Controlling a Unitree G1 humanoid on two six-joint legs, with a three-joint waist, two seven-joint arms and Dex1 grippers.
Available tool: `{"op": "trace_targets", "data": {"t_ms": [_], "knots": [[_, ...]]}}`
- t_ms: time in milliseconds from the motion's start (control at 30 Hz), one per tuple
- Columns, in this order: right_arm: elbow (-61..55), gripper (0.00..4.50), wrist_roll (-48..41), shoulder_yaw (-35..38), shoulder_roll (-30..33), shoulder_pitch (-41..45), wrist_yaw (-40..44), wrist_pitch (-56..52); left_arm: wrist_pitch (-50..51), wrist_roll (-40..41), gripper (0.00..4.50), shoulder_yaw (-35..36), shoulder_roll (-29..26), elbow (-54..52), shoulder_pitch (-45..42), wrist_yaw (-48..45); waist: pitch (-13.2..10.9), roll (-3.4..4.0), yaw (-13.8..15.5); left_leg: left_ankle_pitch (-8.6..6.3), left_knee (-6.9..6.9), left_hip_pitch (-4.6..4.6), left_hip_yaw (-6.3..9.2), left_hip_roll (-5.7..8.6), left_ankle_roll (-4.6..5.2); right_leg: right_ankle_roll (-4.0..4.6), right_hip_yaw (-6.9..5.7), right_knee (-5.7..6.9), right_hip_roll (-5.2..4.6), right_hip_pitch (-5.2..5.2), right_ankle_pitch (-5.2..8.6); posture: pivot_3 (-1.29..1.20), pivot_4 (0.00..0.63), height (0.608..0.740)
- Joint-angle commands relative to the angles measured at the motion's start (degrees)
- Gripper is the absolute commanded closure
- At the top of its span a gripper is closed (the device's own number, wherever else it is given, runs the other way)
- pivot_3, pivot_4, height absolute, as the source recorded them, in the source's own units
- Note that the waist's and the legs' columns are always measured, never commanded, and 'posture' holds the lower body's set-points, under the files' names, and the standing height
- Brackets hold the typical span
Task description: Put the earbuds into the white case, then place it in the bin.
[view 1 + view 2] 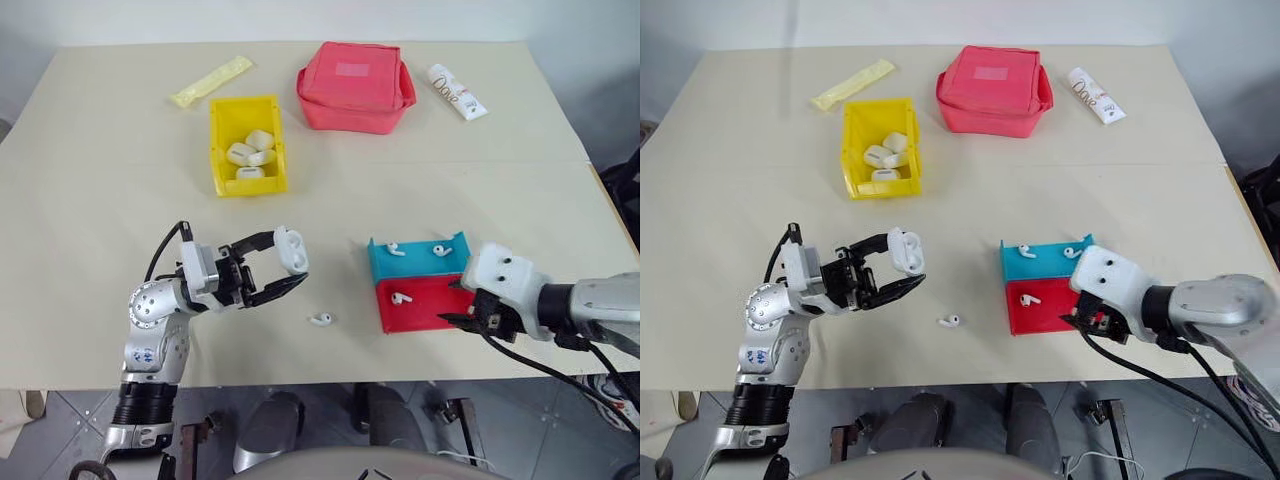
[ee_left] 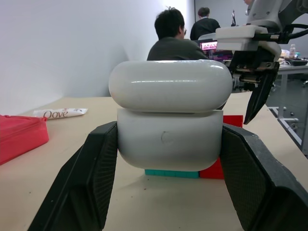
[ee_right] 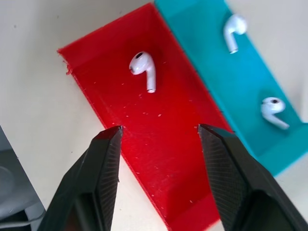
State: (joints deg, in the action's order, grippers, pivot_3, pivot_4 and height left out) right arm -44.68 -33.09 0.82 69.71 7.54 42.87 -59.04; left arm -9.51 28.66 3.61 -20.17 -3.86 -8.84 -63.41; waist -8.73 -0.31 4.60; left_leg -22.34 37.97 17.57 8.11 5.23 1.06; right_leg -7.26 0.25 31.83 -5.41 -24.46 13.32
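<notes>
**Case held, bud next**

My left claw [image 1: 283, 272] pinches the white case [image 1: 291, 250], lid open, above the bench [image 1: 100, 200]. My right claw [image 3: 159, 139] hangs spread over the tray [image 3: 159, 159]'s red half, near one earbud [image 3: 143, 69]. Another earbud [image 1: 321, 319] lies loose on the bench; the bin [image 1: 216, 140] sits well apart.

Risks: tiny glossy bud may slip or flick out; fingers may snag the tray wall.

Tube [image 1: 457, 91] reads "Dove".

Between the left pincer's [image 1: 290, 270] ribbed matt fingers [image 2: 91, 178], the case [image 2: 170, 120] is glossy, smooth plastic; beyond, a red cloth pouch [image 1: 355, 87].
</notes>
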Motion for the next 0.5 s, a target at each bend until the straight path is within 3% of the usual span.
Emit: {"op": "trace_targets", "data": {"t_ms": [33,100,233,500], "knots": [[-1.20,1.74,0.79,-3.64,-0.09,4.19,-0.67,-2.81,0.21,1.61,1.72,0.50,-0.73,-2.50,0.21,0.30,-0.02,0.03,-0.03,0.00,-0.01,0.00,0.00,0.00,0.00,0.00,0.00,0.00,0.00,-0.01,0.00,0.00,0.150,0.740],[-1.05,1.74,1.46,-7.41,-1.07,8.05,-0.65,-4.12,0.31,1.62,1.72,0.40,-0.96,-2.80,0.50,0.42,-0.02,0.03,-0.06,-0.01,-0.02,0.03,0.01,-0.01,-0.01,0.00,-0.01,-0.02,0.01,-0.04,0.00,0.00,0.150,0.740],[-0.14,2.62,3.74,-13.56,-3.35,13.95,-1.63,-6.35,0.85,1.63,1.72,0.25,-1.30,-3.67,1.10,0.98,-0.02,0.03,-0.11,-0.01,-0.02,0.04,0.00,0.00,-0.01,0.00,-0.02,-0.04,0.01,-0.04,0.00,0.00,0.150,0.740],[-0.51,2.62,6.65,-19.85,-5.71,18.96,-1.80,-8.28,1.64,1.97,1.72,0.60,-2.02,-5.19,2.57,1.52,-0.01,0.03,-0.10,-0.01,-0.02,0.06,0.01,0.01,-0.01,0.00,-0.03,-0.04,0.02,-0.07,0.00,0.00,0.150,0.740]]}}
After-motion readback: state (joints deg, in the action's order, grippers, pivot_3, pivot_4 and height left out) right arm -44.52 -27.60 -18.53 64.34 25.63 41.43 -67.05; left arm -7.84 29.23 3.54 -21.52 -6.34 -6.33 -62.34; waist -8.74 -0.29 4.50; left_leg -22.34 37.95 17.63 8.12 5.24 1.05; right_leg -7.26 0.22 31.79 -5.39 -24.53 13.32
